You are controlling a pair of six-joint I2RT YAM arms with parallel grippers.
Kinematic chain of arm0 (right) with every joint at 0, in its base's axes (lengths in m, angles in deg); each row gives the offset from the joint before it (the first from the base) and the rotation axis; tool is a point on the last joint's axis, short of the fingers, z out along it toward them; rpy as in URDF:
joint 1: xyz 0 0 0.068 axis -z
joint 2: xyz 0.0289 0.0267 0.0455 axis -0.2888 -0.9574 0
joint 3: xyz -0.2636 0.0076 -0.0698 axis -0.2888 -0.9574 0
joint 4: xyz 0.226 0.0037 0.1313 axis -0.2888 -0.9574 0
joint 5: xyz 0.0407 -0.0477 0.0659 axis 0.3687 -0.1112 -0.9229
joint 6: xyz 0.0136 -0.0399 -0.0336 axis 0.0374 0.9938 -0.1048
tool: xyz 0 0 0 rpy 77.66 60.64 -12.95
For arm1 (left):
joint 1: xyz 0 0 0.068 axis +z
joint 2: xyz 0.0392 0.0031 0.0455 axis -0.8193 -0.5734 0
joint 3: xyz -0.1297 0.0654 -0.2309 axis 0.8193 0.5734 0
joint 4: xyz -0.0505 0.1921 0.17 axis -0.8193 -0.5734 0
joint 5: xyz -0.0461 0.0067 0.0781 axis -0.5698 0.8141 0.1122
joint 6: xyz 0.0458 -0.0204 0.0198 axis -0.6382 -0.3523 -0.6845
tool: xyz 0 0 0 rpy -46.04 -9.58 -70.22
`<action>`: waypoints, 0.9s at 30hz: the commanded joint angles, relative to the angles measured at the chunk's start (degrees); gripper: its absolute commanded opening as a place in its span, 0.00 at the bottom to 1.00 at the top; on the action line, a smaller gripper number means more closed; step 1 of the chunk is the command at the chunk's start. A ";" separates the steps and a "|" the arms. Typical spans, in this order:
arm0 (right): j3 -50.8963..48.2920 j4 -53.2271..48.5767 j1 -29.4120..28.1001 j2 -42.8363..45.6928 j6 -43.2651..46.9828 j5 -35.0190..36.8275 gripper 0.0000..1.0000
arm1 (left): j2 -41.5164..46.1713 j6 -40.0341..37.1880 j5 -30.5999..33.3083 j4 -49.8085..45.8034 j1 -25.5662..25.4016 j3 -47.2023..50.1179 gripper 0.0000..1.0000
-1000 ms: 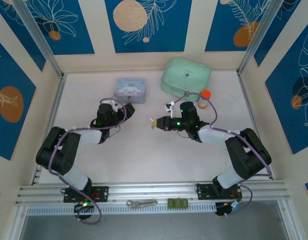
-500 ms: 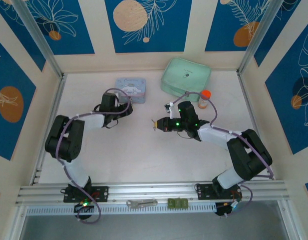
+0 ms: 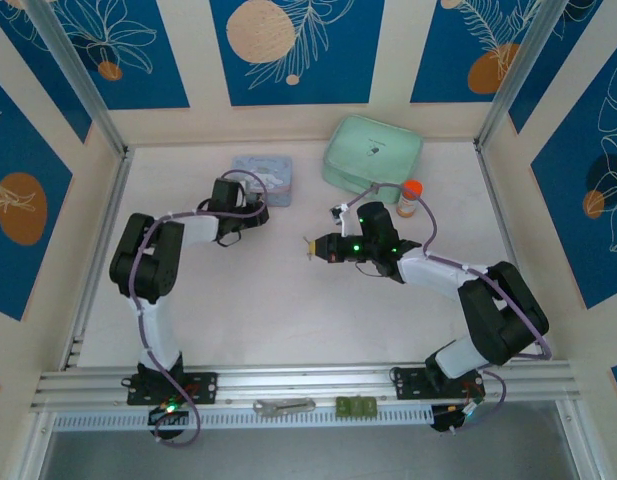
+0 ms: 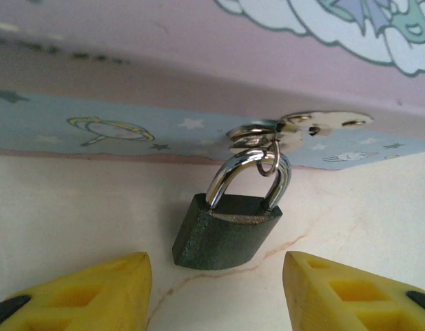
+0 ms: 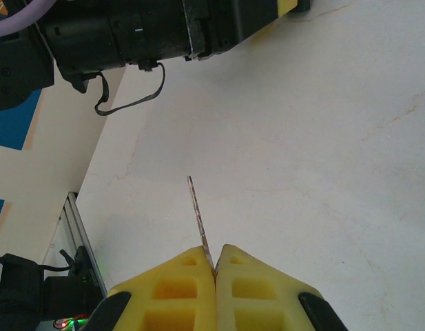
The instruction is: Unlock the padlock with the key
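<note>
**Padlock approached by one gripper, key carried in the other**

The step in hand was judged to be the securing of the padlock before the key is inserted. In the left wrist view, the left gripper was seen with its yellow fingers parted and nothing grasped. The padlock lay just ahead of them and between them, untouched. Its shackle was threaded through the hasp of the pale blue tin, and its dark body rested on the table. The keyhole could not be made out.

In the right wrist view, the right gripper was seen clenched on the key, whose thin blade projected forward from the pads. The left arm lay well ahead of it.

The top external view gave the spacing: the right gripper stood well apart from the left gripper at the tin. There the padlock was too small to be told.

The next move was judged to call for the left fingers to close on the lock body and hold it steady. The key tip would then be brought across and aligned.
</note>
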 commanded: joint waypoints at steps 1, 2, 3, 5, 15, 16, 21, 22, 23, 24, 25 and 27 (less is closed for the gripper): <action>-0.78 -0.05 -0.54 1.21 0.40 -0.01 0.00 | -1.48 -2.47 1.30 0.88 0.67 -1.48 0.52; -0.68 0.03 -0.62 1.01 0.39 -0.04 0.00 | -1.71 -2.85 1.38 1.30 0.70 -1.57 0.52; -0.60 0.12 -0.80 0.82 0.38 -0.03 0.00 | -1.97 -3.13 1.68 1.90 0.71 -1.65 0.52; -0.47 0.45 -1.14 0.40 0.20 0.04 0.00 | -2.65 -3.22 1.85 1.92 0.80 -2.22 0.52; 0.41 0.92 -2.04 -0.68 -0.03 0.15 0.00 | -5.31 -2.15 -0.16 -0.25 0.81 -6.54 0.47; 0.45 0.92 -2.04 -0.68 -0.06 0.23 0.00 | -5.58 -1.80 -0.51 0.00 0.81 -6.59 0.46; 0.28 0.87 -2.04 -0.68 -0.11 0.32 0.00 | -6.63 -0.19 -1.86 1.20 0.80 -6.40 0.42; 0.37 0.83 -1.99 -0.68 -0.11 0.32 0.00 | -6.87 0.21 -2.10 1.43 0.76 -6.47 0.41; 0.39 0.79 -2.05 -0.68 -0.03 0.27 0.00 | -7.00 0.49 -2.28 1.61 0.80 -6.41 0.41; 0.37 0.74 -2.04 -0.68 -0.02 0.32 0.00 | -7.17 0.94 -2.38 2.02 0.76 -6.44 0.40; 0.51 0.79 -2.04 -0.63 -0.02 0.35 0.00 | -7.36 1.35 -2.47 2.29 0.80 -6.40 0.38; 0.54 0.74 -2.04 -0.62 -0.12 0.41 0.00 | -7.70 2.07 -2.74 2.82 0.81 -6.40 0.35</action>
